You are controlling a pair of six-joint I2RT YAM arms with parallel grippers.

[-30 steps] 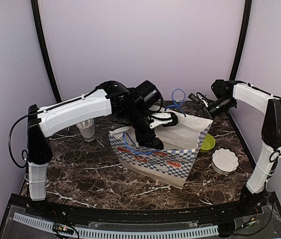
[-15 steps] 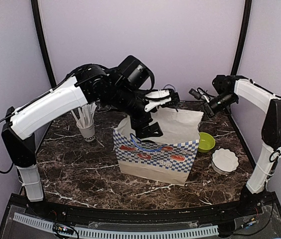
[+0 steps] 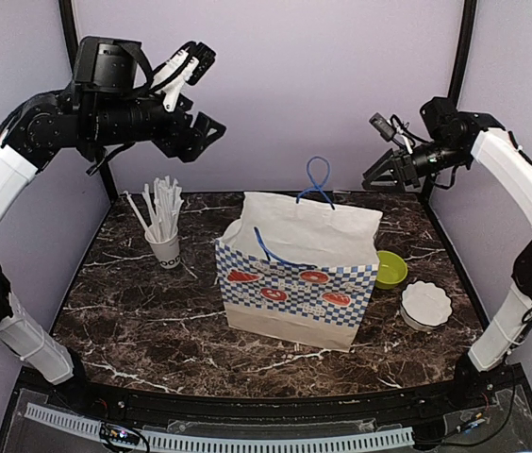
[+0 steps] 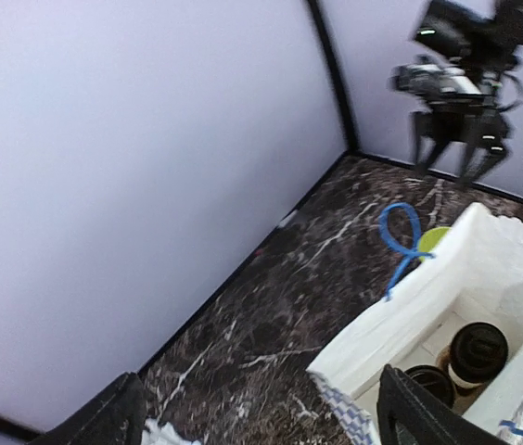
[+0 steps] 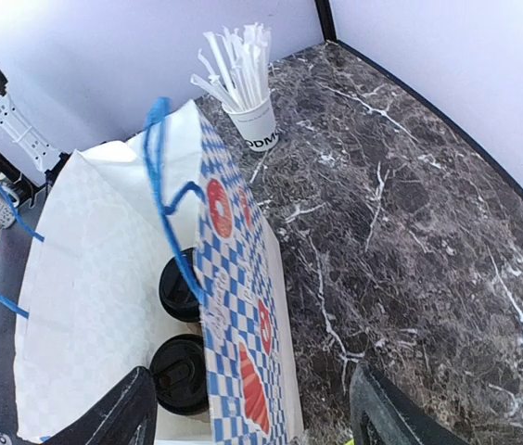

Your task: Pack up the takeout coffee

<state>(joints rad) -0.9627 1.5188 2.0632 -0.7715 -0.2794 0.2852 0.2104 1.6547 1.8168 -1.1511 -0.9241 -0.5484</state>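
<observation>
Takeout coffee looks packed to me: the two white paper cups with round black plastic lids (image 5: 180, 289) stand upright, side by side, on the floor of the white paper bag with the blue-checked band and blue cord handles (image 3: 296, 283). That bag stands open-topped around the middle of the dark marbled bench (image 3: 143, 321).

What matters for the next move is that the cups lie below both arms, long axis vertical and lids up, so the only way in is straight down through the bag's mouth. The right end effector (image 3: 385, 172) is the nearer one. It hangs up at the back right, nose angled left and down toward the bag's rear handle, jaws well apart with nothing between them. The left end effector (image 3: 198, 96) is much further off. Its arm is reared high in the back left corner and it points roughly rightward, jaws spread wide, also empty. From its wrist camera the bag sits low and off to one side.

A white paper cup full of white straws (image 3: 164, 247) stands apart, left of the bag. My guess is a straw's left to grab.
</observation>
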